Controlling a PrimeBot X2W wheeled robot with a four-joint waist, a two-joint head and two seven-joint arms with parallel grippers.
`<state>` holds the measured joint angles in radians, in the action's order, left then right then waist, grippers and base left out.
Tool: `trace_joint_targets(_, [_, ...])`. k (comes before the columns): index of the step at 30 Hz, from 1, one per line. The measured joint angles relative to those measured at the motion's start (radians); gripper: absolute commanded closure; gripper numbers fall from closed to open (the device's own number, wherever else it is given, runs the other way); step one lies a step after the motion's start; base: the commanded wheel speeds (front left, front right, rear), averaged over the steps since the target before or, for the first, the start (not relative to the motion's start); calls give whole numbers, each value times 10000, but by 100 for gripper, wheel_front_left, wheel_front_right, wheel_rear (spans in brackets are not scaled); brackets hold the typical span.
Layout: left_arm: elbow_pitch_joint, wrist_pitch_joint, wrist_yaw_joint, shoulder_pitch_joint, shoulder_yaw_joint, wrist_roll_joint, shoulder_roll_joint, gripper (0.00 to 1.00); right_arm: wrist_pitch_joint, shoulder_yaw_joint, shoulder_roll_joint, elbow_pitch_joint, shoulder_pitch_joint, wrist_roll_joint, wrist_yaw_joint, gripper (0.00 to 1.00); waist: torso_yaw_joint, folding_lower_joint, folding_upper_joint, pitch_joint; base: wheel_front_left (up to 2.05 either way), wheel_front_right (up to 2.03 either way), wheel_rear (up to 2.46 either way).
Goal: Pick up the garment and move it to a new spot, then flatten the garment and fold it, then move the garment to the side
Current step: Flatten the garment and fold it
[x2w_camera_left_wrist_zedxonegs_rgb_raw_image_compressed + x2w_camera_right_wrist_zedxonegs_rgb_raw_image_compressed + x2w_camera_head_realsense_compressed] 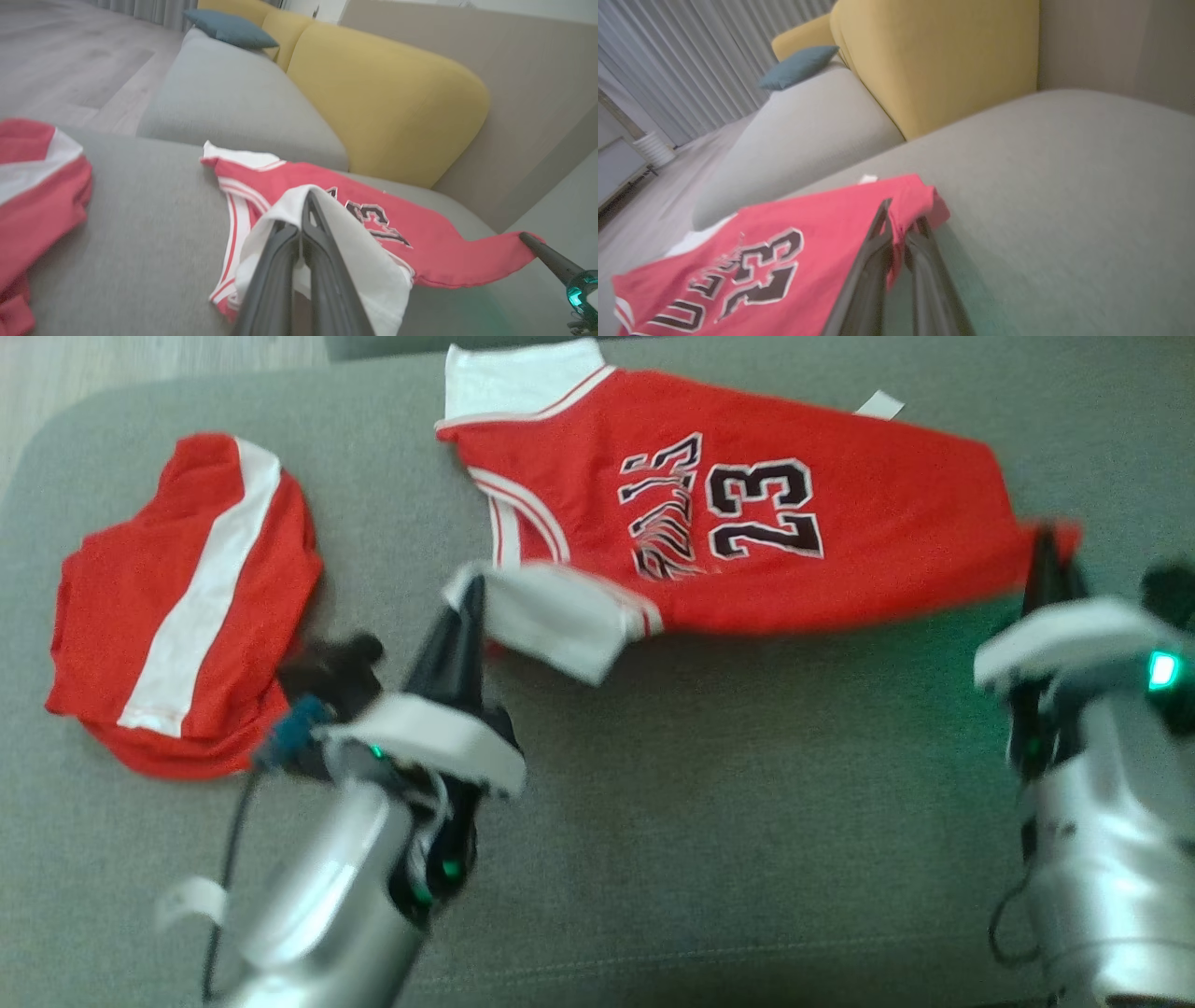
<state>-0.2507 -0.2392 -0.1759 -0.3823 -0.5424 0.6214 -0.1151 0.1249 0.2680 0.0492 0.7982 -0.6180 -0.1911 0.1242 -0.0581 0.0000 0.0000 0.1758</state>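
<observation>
We can read one piece of writing: the number "23" [766, 509], in black digits edged with white, printed on the red jersey [840, 569]. The script lettering [667, 509] just beside the digits, on their collar side, is too blurred for us to make out. One small white tag [880, 403] sticks out at the jersey's far edge. The jersey lies spread across the grey sofa seat [747, 821], with its white-trimmed collar end toward the robot's left and its hem end toward the right. We count two hands, both on the jersey. The left hand [474, 590] has its fingers pressed together on the white-trimmed shoulder corner at the jersey's near collar end, and the cloth there is the jersey's white sleeve. The right hand [1047, 549] has its fingers closed on the red corner at the jersey's near hem end, with the fabric bunched between them. We count two red garments in all. The second red garment [177, 607] carries one broad white stripe and lies folded on the same seat, well apart from the jersey, off its collar end. Beyond the jersey's far edge we see two yellow backrests [387, 98] and, farther off on the collar side, one blue pillow [231, 29].
</observation>
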Motion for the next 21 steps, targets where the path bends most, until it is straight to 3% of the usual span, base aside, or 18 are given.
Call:
trace_joint_targets(9, [1822, 102, -190, -1508, 830, 54, -380, 100, -1503, -1436, 290, -4414, -6, -894, 0, 100, -282, 0, 0, -1098, 0, 0, 0])
trace_joint_targets(14, [3216, 268, -694, -1538, 1049, -215, -719, 100, -2364, -1534, 307, -6615, 756, -1160, -2, 100, -503, 0, 0, -1791, 0, 0, 0])
trace_joint_targets(21, [4861, 757, -1150, -1531, 1062, -562, -1032, 100, -3235, -1151, 247, -8773, 1666, -1158, -2, 100, -755, 0, 0, -2228, 0, 0, 0])
